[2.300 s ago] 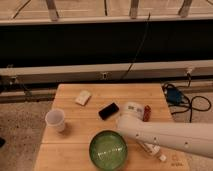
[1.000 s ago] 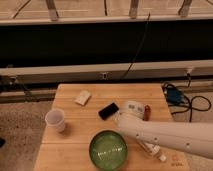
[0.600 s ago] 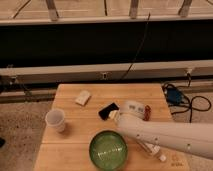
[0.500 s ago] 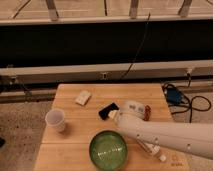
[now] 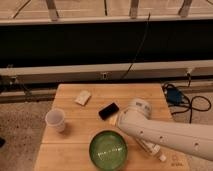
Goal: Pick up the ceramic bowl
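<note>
No text, label or number can be read, not even on the hand (image 5: 152,151) just beside the ceramic bowl (image 5: 108,150)

Tool (image 5: 151,149), jaws apart, beneath white forearm (image 5: 167,132)

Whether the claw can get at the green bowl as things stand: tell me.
Probably yes. The open claw hangs under the arm close beside the ceramic bowl, nothing visible between them; the cup stands off on the bowl's far side.

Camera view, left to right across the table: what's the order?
Cup → tan packet → black box → pincer, under the arm, just right of the bowl.
</note>
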`<state>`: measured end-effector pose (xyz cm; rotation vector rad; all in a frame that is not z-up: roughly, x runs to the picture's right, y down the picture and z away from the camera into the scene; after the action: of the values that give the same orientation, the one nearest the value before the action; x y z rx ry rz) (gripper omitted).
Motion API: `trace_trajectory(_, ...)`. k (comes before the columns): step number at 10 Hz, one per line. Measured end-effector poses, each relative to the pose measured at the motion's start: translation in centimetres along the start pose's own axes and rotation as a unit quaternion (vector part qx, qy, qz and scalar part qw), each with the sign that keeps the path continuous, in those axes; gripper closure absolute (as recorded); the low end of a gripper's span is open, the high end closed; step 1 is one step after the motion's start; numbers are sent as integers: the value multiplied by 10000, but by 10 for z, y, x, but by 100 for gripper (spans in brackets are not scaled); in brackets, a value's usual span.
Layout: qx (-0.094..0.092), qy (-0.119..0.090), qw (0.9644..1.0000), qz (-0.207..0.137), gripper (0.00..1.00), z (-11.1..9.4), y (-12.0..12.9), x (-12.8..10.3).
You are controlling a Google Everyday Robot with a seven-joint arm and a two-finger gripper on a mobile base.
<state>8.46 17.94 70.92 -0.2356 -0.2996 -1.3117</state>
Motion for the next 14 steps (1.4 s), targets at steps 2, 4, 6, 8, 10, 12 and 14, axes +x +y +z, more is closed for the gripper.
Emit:
trace_trajectory(2,-26,-332,9980,-547,23,7,1,-18)
trace_trajectory(4,-45,-591,9933,-997,23,22,-1,-32)
trace_trajectory(6,-113,-783,9902,-1147,23,38,-1,-41)
trace_trajectory(8,-150,-955,9879,-1215,23,51,3,-48)
trace_trajectory(10,-163,-1081,9861,-1248,23,60,5,-51)
trace_trajectory(12,-220,-1232,9842,-1251,23,70,14,-54)
trace_trajectory(14,-348,-1406,9810,-1289,25,81,19,-57)
